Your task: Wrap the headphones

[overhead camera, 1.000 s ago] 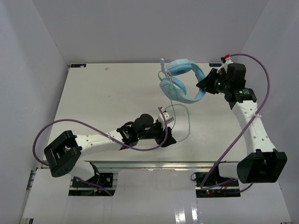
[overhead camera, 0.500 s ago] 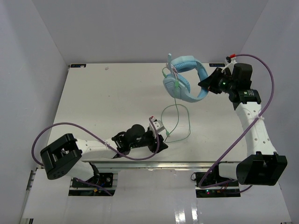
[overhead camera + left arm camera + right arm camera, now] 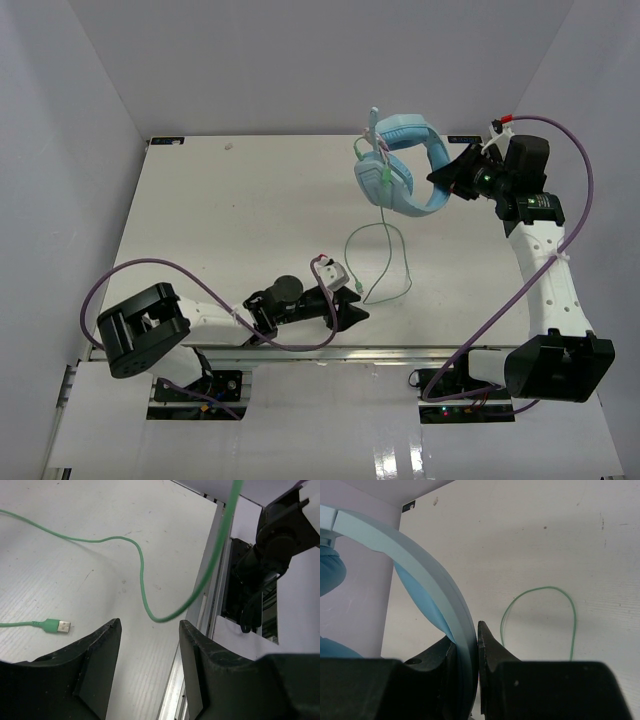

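The headphones (image 3: 398, 172) are held in the upper right of the overhead view, apparently lifted clear of the table (image 3: 220, 220), with the headband (image 3: 427, 580) clamped tight in the right claw (image 3: 447, 180). The left claw (image 3: 150, 627) is seen spread and empty at the lower centre. The thin green cable (image 3: 388, 262) is draped from an ear cup (image 3: 385, 180) down to the table in a loop, and its plug (image 3: 56, 626) lies flat just ahead of the left claw. The band is judged stiff and light (a sound place for a firm grip). The cable is judged limp and springy, so it is best pinched near the plug and wound under gentle tension, lest it be kinked.
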Controlling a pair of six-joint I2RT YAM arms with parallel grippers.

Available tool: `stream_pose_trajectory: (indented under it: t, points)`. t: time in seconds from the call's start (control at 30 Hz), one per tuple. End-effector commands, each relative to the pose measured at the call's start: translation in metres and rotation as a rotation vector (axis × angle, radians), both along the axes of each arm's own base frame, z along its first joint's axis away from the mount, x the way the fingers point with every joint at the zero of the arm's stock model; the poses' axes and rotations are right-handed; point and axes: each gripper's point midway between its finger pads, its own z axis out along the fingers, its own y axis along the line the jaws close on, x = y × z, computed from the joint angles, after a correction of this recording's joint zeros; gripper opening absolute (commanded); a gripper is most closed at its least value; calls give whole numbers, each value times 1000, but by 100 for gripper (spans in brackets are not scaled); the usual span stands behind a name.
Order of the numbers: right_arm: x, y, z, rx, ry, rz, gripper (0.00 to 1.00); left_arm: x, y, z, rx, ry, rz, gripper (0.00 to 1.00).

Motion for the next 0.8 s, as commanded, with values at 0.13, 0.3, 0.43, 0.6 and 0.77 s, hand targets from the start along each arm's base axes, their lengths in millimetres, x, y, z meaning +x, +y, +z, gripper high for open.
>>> stream_pose_trajectory:
  t: [0.13, 0.3, 0.43, 0.6, 0.77]
  points:
    - [-5, 11, 48, 77, -121, 48, 8, -1, -4, 34, -147, -119, 13, 63]
    - [-8, 12, 53, 86, -127, 52, 8, 3, -25, 36, -180, -138, 11, 63]
    - [-10, 13, 54, 94, -126, 58, 8, 7, -41, 37, -194, -137, 12, 61]
    - [-12, 14, 56, 111, -124, 68, 8, 10, -48, 38, -230, -122, 26, 54]
    - [-15, 16, 58, 135, -117, 82, 8, 14, -51, 45, -300, -118, 42, 50]
